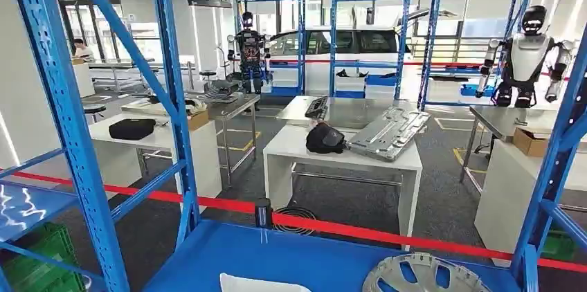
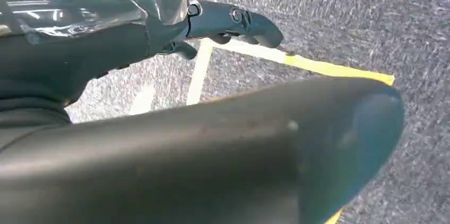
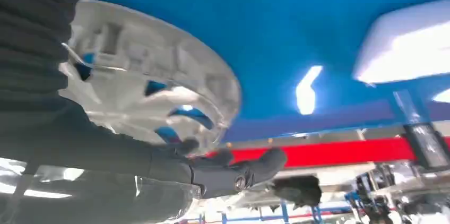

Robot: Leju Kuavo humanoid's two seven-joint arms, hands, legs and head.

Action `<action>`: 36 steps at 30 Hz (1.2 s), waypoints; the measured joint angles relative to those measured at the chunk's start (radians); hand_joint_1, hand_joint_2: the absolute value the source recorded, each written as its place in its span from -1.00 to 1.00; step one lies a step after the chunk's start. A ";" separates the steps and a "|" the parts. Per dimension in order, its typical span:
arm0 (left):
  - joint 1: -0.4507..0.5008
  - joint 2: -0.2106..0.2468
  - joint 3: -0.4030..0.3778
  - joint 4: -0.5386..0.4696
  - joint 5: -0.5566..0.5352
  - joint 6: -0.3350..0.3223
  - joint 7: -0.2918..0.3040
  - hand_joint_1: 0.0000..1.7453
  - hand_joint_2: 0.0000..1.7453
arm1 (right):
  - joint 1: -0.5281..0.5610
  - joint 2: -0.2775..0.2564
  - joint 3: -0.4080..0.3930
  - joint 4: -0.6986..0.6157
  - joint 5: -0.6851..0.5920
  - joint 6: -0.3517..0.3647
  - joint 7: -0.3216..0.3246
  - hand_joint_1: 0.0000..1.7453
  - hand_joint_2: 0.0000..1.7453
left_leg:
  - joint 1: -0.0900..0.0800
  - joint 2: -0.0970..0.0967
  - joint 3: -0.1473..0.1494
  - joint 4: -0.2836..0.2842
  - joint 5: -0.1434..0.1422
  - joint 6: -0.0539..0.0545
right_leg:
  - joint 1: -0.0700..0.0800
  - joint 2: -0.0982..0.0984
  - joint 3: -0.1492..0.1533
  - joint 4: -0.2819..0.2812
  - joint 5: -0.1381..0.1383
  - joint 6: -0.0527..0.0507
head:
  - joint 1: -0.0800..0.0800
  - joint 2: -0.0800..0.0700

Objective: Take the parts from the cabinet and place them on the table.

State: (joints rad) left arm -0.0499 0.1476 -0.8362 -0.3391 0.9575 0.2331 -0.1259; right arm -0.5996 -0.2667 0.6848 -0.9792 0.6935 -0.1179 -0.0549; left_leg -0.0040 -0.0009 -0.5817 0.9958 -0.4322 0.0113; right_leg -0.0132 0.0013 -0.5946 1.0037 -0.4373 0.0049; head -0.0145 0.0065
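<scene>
One silver hubcap (image 1: pixel 423 277) lies at 5 o'clock on the blue shelf (image 1: pixel 291 257), the right robot hand (image 3: pixel 233 171) reaching under its rim, grip unclear; left robot hand (image 2: pixel 233 22) holds nothing, fingers extended.

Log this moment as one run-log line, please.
stage: reaching in cabinet | right hand: at rim of wheel cover on blue shelf, grip unclear | left hand: hanging over floor, holding nothing

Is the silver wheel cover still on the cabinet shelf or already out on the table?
On the shelf: the wheel cover lies flat on the blue shelf, right hand at its rim.
</scene>
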 joint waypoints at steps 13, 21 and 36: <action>-0.002 0.010 -0.008 0.006 0.017 0.017 -0.018 -1.00 -1.00 | -0.043 0.016 0.022 0.099 -0.014 0.021 -0.021 -1.00 1.00 | 0.005 -0.002 -0.006 0.014 -0.009 0.001 | -0.001 0.005 0.006 -0.004 0.004 -0.022 | -0.003 0.000; -0.003 0.015 -0.008 0.006 0.035 0.021 -0.021 -1.00 -1.00 | -0.077 0.017 0.041 0.188 -0.025 0.034 -0.021 -1.00 1.00 | 0.004 0.005 0.008 -0.023 0.015 0.028 | 0.002 0.002 -0.090 0.177 -0.080 -0.008 | 0.000 0.000; 0.007 0.025 -0.008 0.006 0.053 0.030 -0.047 -1.00 -1.00 | -0.117 0.018 0.070 0.287 -0.033 0.064 -0.031 -1.00 1.00 | 0.012 0.000 -0.084 0.168 -0.096 -0.029 | -0.011 0.000 -0.005 0.000 0.009 -0.021 | -0.002 0.000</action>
State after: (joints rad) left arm -0.0432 0.1728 -0.8438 -0.3326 1.0101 0.2632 -0.1728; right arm -0.7165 -0.2491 0.7549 -0.6924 0.6603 -0.0538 -0.0862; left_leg 0.0078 -0.0007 -0.6661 1.1640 -0.5284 -0.0176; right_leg -0.0245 0.0014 -0.6000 1.0040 -0.4285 -0.0164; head -0.0168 0.0065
